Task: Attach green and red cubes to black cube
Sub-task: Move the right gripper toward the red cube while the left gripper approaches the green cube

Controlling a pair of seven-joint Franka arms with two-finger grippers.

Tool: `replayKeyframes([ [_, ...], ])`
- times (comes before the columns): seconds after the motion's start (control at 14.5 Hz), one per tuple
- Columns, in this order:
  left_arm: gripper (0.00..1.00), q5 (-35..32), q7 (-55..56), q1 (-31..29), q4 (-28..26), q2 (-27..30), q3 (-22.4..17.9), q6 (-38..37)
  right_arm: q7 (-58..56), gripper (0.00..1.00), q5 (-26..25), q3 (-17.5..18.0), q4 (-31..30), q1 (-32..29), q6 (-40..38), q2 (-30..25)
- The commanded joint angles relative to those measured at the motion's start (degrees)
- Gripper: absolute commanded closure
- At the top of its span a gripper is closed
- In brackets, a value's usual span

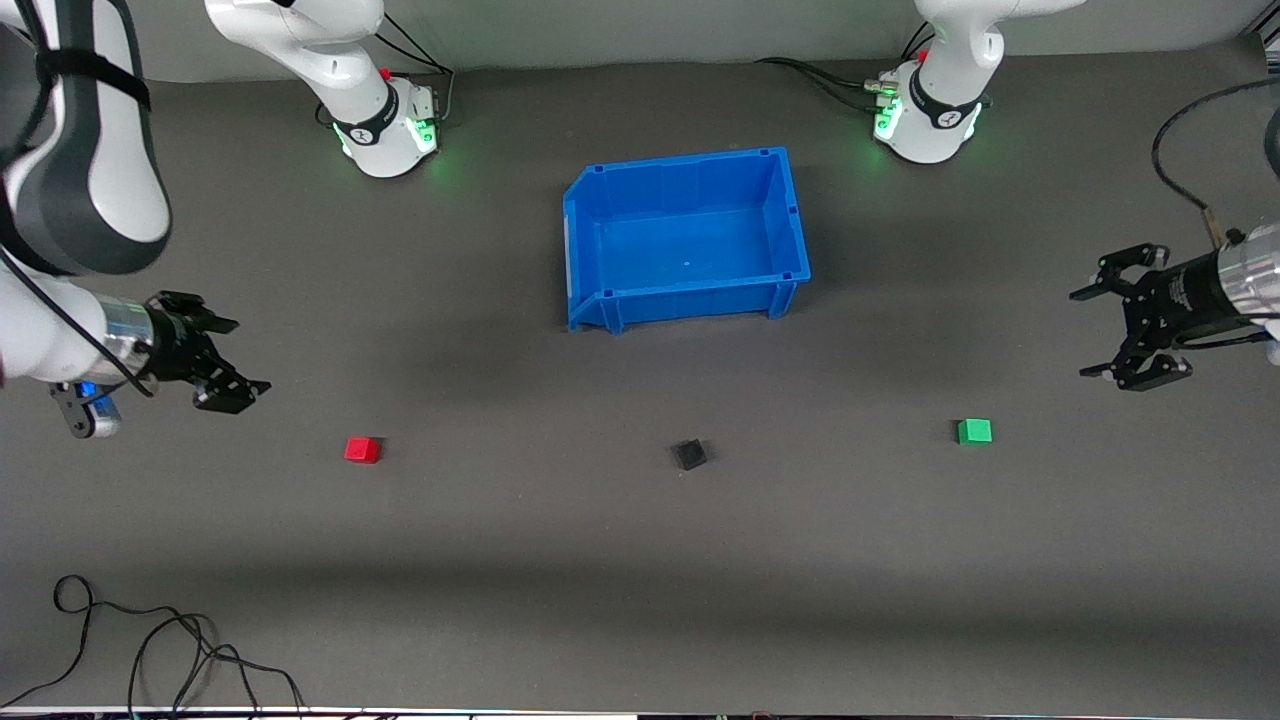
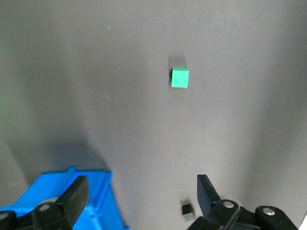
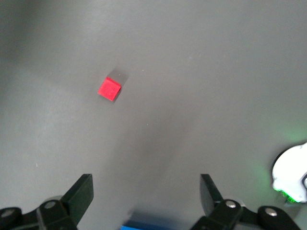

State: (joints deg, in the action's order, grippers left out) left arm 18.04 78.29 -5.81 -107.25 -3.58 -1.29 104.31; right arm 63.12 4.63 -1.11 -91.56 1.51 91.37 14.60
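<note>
A small black cube (image 1: 689,455) sits on the grey mat, nearer the front camera than the blue bin; it also shows in the left wrist view (image 2: 187,209). A red cube (image 1: 362,450) lies toward the right arm's end, seen in the right wrist view (image 3: 109,89). A green cube (image 1: 974,431) lies toward the left arm's end, seen in the left wrist view (image 2: 180,78). My right gripper (image 1: 232,355) is open and empty, up over the mat near the red cube. My left gripper (image 1: 1095,332) is open and empty, up over the mat near the green cube.
An empty blue bin (image 1: 590,250) stands mid-table, closer to the robot bases than the cubes. The two arm bases (image 1: 392,130) stand along the mat's edge. Loose black cables (image 1: 150,640) lie at the near edge toward the right arm's end.
</note>
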Motion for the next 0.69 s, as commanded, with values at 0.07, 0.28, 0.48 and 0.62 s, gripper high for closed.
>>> replayKeyframes([
  [0.07,0.0,3.2,0.4,-0.7,-14.0,4.0,0.3,12.5,4.7,0.02,-5.3,-0.3,-8.3,1.7,9.0,-0.6],
  [0.28,0.0,7.1,-1.5,-0.3,-20.8,2.8,0.3,22.4,10.8,0.02,-5.4,-0.6,-15.4,1.8,18.5,-1.7],
  [0.48,0.0,11.4,-7.2,-0.2,-23.1,-1.5,0.3,28.0,14.8,0.02,-5.7,-0.6,-20.1,1.9,25.2,-1.7],
  [0.62,0.0,11.7,-9.4,0.0,-23.1,-5.3,0.7,30.7,14.8,0.02,-6.1,-0.6,-22.5,1.7,29.6,-0.7],
])
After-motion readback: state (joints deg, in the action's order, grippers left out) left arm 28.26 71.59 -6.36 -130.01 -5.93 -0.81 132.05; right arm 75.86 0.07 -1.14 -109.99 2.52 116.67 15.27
